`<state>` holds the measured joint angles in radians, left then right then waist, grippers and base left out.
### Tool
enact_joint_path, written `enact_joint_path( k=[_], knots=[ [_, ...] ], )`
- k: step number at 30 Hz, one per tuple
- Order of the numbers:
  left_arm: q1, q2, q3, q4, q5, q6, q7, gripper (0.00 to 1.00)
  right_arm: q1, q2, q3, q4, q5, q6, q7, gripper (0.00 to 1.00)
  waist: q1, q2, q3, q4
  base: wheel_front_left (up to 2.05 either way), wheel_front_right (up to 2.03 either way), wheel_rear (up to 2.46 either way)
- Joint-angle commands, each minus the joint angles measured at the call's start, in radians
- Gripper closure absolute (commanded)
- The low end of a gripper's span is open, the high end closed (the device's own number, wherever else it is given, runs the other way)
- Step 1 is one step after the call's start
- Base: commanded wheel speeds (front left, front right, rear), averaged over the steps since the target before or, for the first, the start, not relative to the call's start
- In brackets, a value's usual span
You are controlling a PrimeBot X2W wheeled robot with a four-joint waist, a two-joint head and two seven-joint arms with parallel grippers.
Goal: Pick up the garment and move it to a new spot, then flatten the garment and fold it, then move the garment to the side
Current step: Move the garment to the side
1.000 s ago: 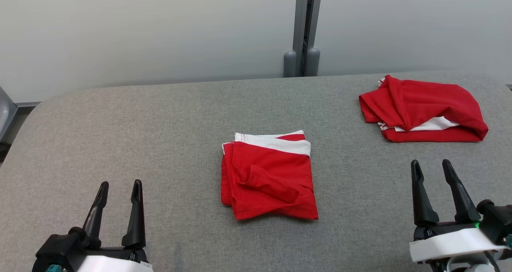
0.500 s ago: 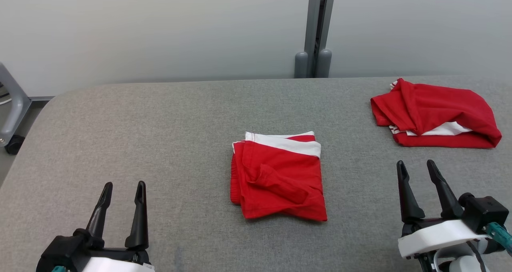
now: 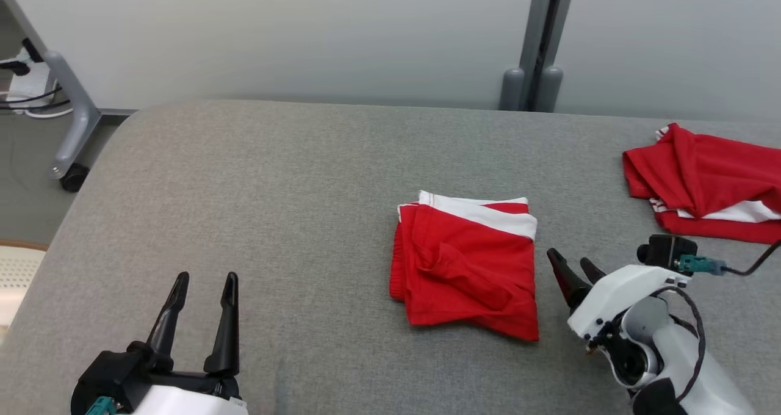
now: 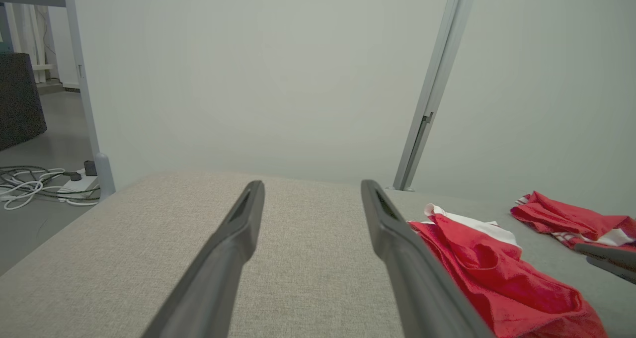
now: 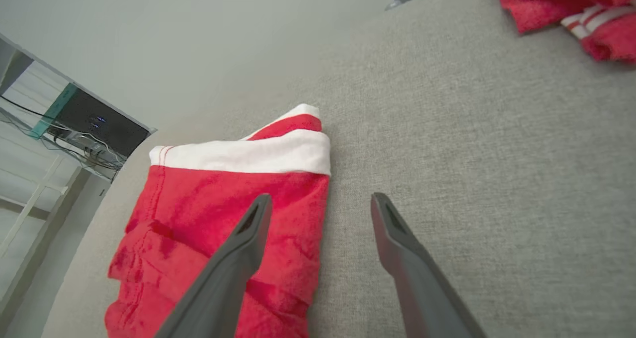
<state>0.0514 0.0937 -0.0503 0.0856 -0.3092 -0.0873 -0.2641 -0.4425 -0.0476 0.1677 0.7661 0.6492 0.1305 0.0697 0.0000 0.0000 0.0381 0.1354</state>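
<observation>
Head view: garment (image 3: 467, 274), white band (image 3: 488, 215) farthest.

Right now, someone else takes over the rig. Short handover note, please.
Left hand: open, empty, low over the near left of the table, away from the cloth.
Right hand: open, empty, fingers angled toward the right edge of the folded red garment; no grip yet.
Things: that garment lies mid-table; a second red garment lies bunched at the far right.
Done: garment looks folded.
Left: grasp it, move it to the side.
</observation>
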Motion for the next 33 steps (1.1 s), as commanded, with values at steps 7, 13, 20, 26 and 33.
enact_joint_path(
  k=[7, 13, 20, 26, 33],
  knots=[
    [-0.029, 0.000, 0.011, 0.026, 0.009, -0.016, 0.000, 0.00, -0.135, -0.006, -0.058, 0.211, 0.091, 0.000, 0.135, 0.00, 0.0000, 0.0000, 0.016, 0.088, 0.00, 0.00, 0.00],
    [-0.047, 0.001, 0.018, 0.034, 0.012, -0.027, 0.000, 0.00, -0.219, -0.008, -0.114, 0.374, 0.147, 0.000, 0.219, 0.00, 0.0000, 0.0000, 0.034, 0.135, 0.00, 0.00, 0.00],
    [-0.057, -0.001, 0.022, 0.042, 0.019, -0.034, 0.000, 0.00, -0.257, -0.006, -0.115, 0.422, 0.174, 0.000, 0.216, 1.00, 0.0000, 0.0000, 0.044, 0.159, 0.00, 0.00, 0.00],
    [-0.052, -0.006, 0.026, 0.042, 0.022, -0.037, 0.000, 0.00, -0.276, -0.010, -0.022, 0.297, 0.153, 0.000, 0.124, 1.00, 0.0000, 0.0000, 0.031, 0.132, 0.00, 0.00, 0.00],
    [-0.068, -0.018, -0.013, 0.027, 0.019, -0.042, 0.001, 0.00, -0.337, -0.094, 0.166, 0.100, 0.148, 0.000, 0.109, 1.00, 0.0000, 0.0000, 0.062, 0.046, 0.00, 0.00, 0.00]
  ],
)
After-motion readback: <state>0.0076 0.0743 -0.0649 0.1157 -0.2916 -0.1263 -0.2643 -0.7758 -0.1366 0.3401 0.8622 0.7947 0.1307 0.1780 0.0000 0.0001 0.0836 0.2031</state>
